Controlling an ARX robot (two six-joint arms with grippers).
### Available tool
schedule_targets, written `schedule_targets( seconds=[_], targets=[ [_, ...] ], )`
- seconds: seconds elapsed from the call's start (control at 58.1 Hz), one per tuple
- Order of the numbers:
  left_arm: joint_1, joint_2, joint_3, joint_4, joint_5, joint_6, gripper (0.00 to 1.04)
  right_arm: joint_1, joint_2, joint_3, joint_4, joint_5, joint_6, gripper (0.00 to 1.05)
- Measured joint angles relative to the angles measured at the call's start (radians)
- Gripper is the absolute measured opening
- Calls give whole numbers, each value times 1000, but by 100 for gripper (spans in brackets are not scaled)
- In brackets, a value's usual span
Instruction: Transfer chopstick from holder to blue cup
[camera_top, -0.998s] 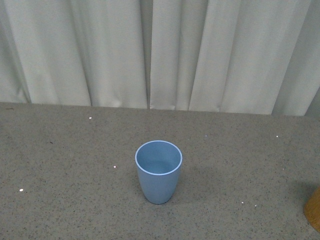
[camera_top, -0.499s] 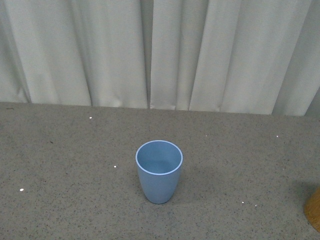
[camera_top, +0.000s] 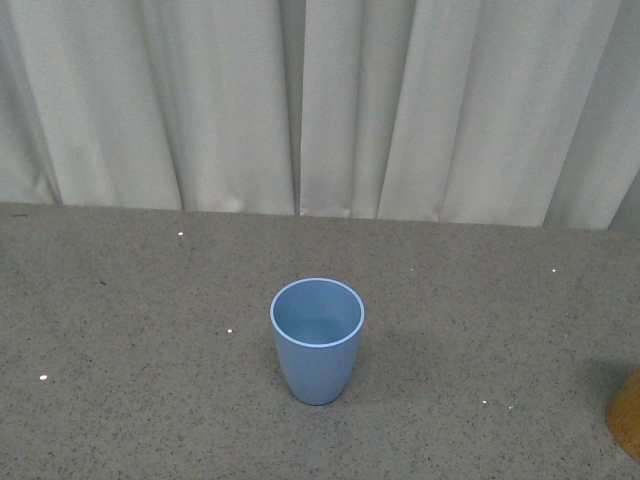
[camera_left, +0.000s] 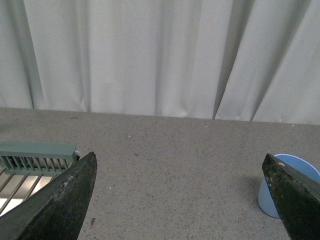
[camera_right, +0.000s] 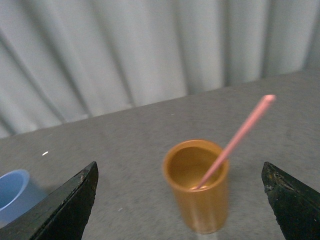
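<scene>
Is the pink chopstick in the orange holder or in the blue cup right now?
In the orange holder: the right wrist view shows the pink chopstick leaning inside it; the blue cup looks empty.

The cup (camera_top: 317, 340) was pale blue with a lighter rim. The table (camera_top: 120, 330) was grey, speckled with tiny white flecks. The curtain (camera_top: 300, 100) was off-white (its folds shaded grey). The holder (camera_right: 197, 185) was glossy orange-brown, the chopstick (camera_right: 235, 142) pink. A slotted box (camera_left: 37, 156) was sage green.

The front view's edge cuts the orange holder (camera_top: 628, 430) to a sliver; the right wrist view is blurred. The chopstick's (camera_right: 235, 142) lower end apparently hides inside.
</scene>
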Motion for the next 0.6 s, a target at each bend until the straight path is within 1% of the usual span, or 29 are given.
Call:
schedule_targets(
  seconds=[0.034, 0.086, 0.138, 0.206, 0.292, 0.361, 0.602],
  targets=[
    [0, 0, 0, 0, 0, 0, 98, -37, 114, 19, 89, -2, 2, 95],
    [0, 0, 0, 0, 0, 0, 98, -58, 245, 47, 182, -1, 2, 95],
    [0, 0, 0, 0, 0, 0, 98, -66, 354, 83, 233, 2, 2, 95],
    [0, 0, 0, 0, 0, 0, 98, -69, 457, 128, 245, 11, 5, 95],
    [0, 0, 0, 0, 0, 0, 98, -69, 560, 181, 225, 25, 24, 95],
    [0, 0, 0, 0, 0, 0, 98, -63, 638, 226, 205, 58, 66, 95],
    [0, 0, 0, 0, 0, 0, 98, -17, 822, 296, 218, 148, 179, 95]
  ],
)
